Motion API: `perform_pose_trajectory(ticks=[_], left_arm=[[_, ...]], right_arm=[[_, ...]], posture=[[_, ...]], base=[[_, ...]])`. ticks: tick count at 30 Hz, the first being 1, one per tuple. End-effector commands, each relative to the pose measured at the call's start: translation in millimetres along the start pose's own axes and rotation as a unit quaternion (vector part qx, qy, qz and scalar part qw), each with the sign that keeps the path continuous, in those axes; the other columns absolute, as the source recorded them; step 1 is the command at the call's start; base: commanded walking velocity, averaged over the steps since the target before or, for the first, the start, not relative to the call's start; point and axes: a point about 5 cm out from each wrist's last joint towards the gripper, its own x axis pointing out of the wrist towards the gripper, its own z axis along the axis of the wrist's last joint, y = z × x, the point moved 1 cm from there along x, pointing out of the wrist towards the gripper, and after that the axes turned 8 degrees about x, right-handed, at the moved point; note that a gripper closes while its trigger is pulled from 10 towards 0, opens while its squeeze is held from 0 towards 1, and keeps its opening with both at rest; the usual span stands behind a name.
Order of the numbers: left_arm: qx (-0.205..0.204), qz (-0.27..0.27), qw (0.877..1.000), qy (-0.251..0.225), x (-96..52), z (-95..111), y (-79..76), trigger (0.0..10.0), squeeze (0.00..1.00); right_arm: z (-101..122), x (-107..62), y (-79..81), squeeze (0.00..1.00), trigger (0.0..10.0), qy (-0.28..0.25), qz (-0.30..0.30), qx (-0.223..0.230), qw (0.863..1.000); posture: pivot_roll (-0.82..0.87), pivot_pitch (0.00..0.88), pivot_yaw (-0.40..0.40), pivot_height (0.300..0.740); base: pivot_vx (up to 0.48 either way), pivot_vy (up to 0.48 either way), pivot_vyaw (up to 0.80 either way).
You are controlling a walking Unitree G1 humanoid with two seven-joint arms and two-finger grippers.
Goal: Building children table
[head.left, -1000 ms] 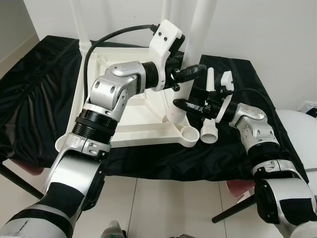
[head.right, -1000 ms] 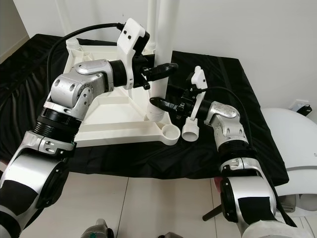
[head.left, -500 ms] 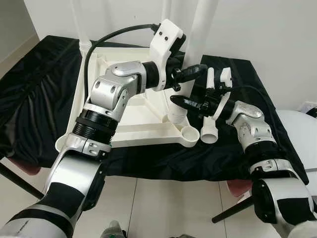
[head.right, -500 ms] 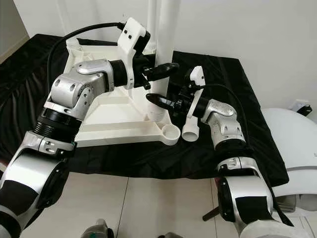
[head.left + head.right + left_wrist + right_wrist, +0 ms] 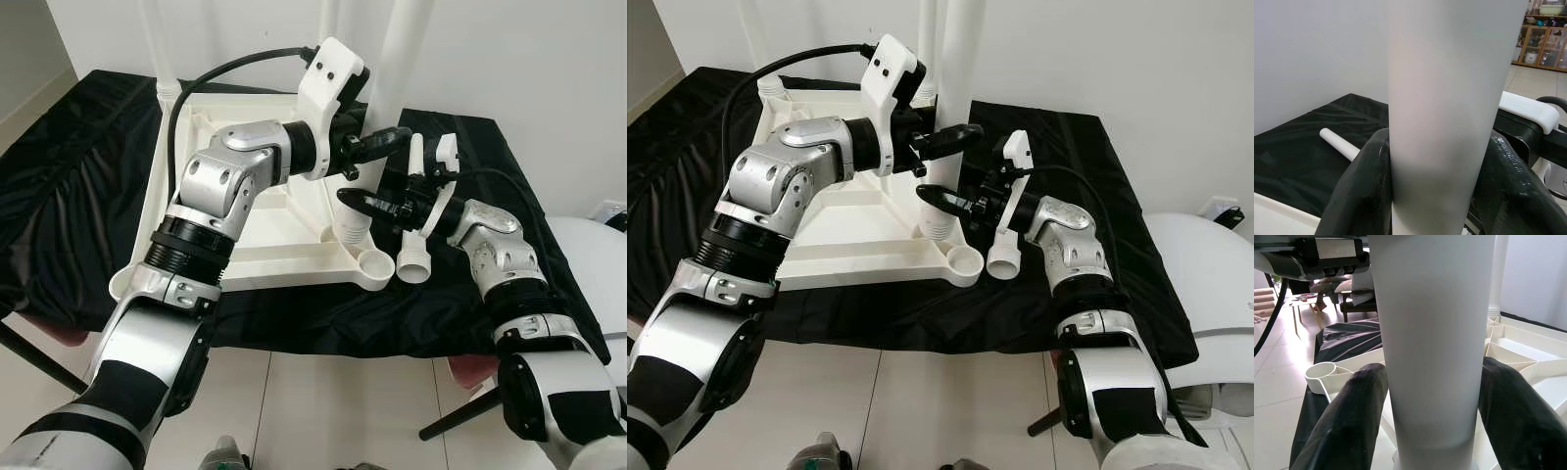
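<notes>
Tabletop, white and upside down with its ribbed underside up, lies on a black cloth. A white leg is held upright near the tabletop's front right corner. The left gripper is clamped round this leg, one finger on each side. Below it, the right gripper closes on the same leg, its fingers touching both sides. An empty socket sits at the very corner. Just beside that corner, another leg lies on the cloth. A third leg stands at the tabletop's far left corner.
</notes>
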Motion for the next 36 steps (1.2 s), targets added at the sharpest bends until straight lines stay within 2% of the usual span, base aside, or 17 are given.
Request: perform_pose_trajectory(ticks=[1,2,3,4,22,23,26,32,33,34,35,36], left_arm=[[0.017,0.002,1.000,-0.005,1.4,4.5,-3.3,10.0,0.00],[0.017,0.002,1.000,-0.005,1.4,4.5,-3.3,10.0,0.00],[0.017,0.001,1.000,-0.005,1.6,4.5,-3.7,10.0,0.00],[0.018,0.001,1.000,-0.005,1.7,4.7,-3.9,10.0,0.00],[0.031,0.005,1.000,-0.001,1.7,3.6,-3.8,10.0,0.00],[0.016,-0.002,1.000,-0.011,0.6,3.9,-4.6,10.0,1.00],[0.010,-0.020,0.999,-0.028,-1.8,8.0,-9.4,10.0,1.00],[0.016,-0.031,0.999,-0.020,-2.8,7.7,-12.8,10.0,1.00],[0.006,-0.035,0.999,-0.019,-4.1,6.8,-12.7,10.0,0.94],[-0.001,-0.038,0.999,-0.019,-5.1,6.3,-12.6,10.0,0.94],[-0.021,-0.039,0.999,-0.026,-9.8,6.3,-10.3,10.0,0.00],[-0.021,-0.039,0.999,-0.026,-9.8,6.3,-10.3,10.0,0.00]], right_arm=[[8.2,0.2,-1.7,0.00,4.9,-0.007,0.004,-0.005,1.000],[8.2,0.2,-1.7,0.00,4.9,-0.007,0.004,-0.005,1.000],[8.5,0.0,-1.9,0.00,4.3,-0.008,0.003,-0.006,1.000],[9.3,-0.3,-2.2,0.00,0.0,-0.011,0.003,-0.005,1.000],[14.1,-2.5,-4.3,0.00,0.0,-0.028,0.000,0.001,1.000],[14.1,-2.4,-4.3,0.00,0.0,-0.027,0.000,0.001,1.000],[14.4,-2.3,-4.7,0.00,0.0,-0.028,-0.002,0.001,1.000],[13.3,-2.0,-6.2,0.00,0.2,-0.026,-0.012,0.002,1.000],[12.3,-1.7,-7.0,0.00,4.8,-0.022,-0.018,0.001,1.000],[11.5,-1.6,-7.5,0.00,4.8,-0.020,-0.022,0.001,1.000],[10.1,-1.9,-8.6,0.00,10.0,-0.018,-0.028,0.005,0.999],[10.1,-1.9,-8.6,0.00,10.0,-0.018,-0.028,0.005,0.999]], posture=[[0.05,0.000,-0.047,0.740],[0.05,0.000,-0.047,0.740],[0.05,0.000,-0.047,0.740],[0.05,0.000,-0.047,0.740],[0.05,0.000,-0.047,0.740],[0.05,0.000,-0.047,0.740],[0.05,0.000,-0.047,0.740],[0.05,0.000,-0.047,0.740],[0.05,0.000,-0.045,0.740],[0.05,0.000,-0.045,0.740],[0.05,0.000,-0.044,0.740],[0.05,0.000,-0.044,0.740]], base=[[0.000,0.000,0.00],[0.000,0.000,0.00],[0.000,0.000,0.00],[0.000,0.000,0.00],[0.000,0.000,0.00],[0.000,0.000,0.00],[0.000,0.000,0.00],[0.000,0.000,0.00],[0.000,0.000,0.00],[0.000,0.000,0.00],[0.000,0.000,0.00],[0.000,0.000,0.00]])
